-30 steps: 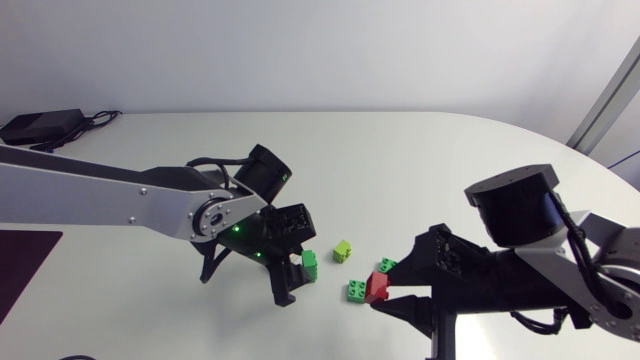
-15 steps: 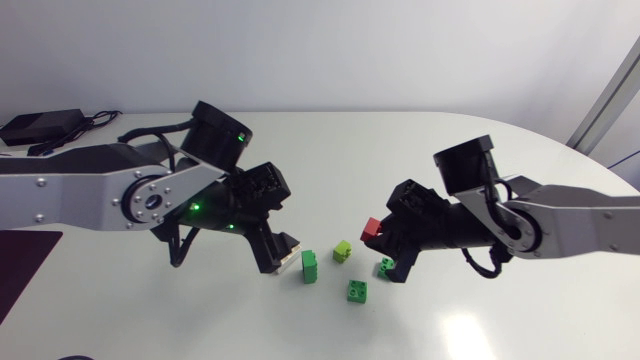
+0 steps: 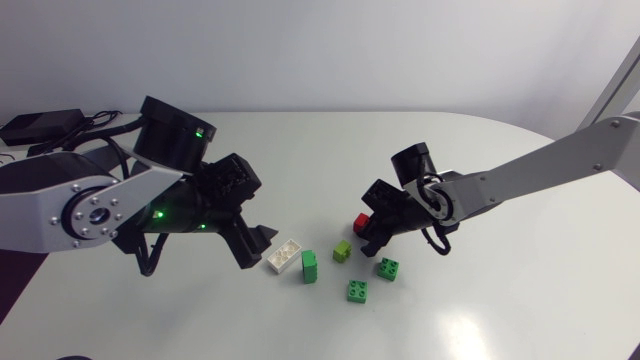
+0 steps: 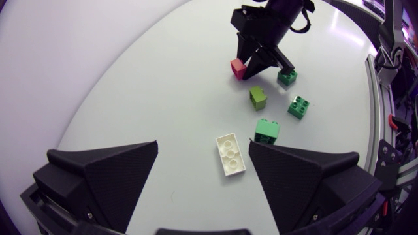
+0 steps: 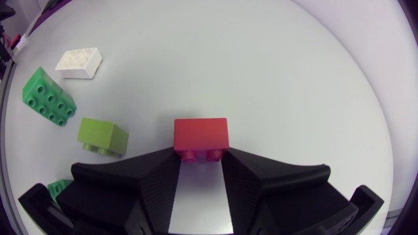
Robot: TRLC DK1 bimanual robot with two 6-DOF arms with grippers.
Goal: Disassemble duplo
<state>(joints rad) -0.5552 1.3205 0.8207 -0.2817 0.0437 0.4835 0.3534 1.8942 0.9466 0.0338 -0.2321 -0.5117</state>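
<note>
Left gripper point(image 3: 256, 240) point(image 4: 204, 145): fingers spread wide, nothing between them. It hung over the desk point(image 3: 300, 150), left of the middle and toward the near edge.

White brick point(image 3: 284, 256) point(image 4: 230, 155) point(image 5: 79, 62): flat on the desk, hollow underside up, just ahead of the left gripper and apart from both fingers.

Tall green brick point(image 3: 310, 266) point(image 4: 266, 130) point(image 5: 48, 96): just beside the white brick on its right. I could not tell whether they touched.

Lime brick point(image 3: 342, 250) point(image 4: 258, 98) point(image 5: 102, 137): small, alone on the desk, between the tall green brick and the right gripper.

Right gripper point(image 3: 370, 226) point(image 5: 200, 153): fingers narrowed onto the red brick point(image 3: 361, 220) point(image 4: 238, 68) point(image 5: 201, 135), gripped at the very tips from two sides, studs turned back toward the gripper. The brick was low over the desk, near the middle; contact with the surface could not be judged.

Two more green bricks lay loose toward the near edge: one point(image 3: 387, 268) point(image 4: 286, 77) close under the right gripper, the other point(image 3: 357, 290) point(image 4: 299, 107) nearer the edge, well apart from the rest.

All six bricks were separate, none stacked on another.

A black box point(image 3: 40, 125) with cables sat at the far left corner of the desk.
</note>
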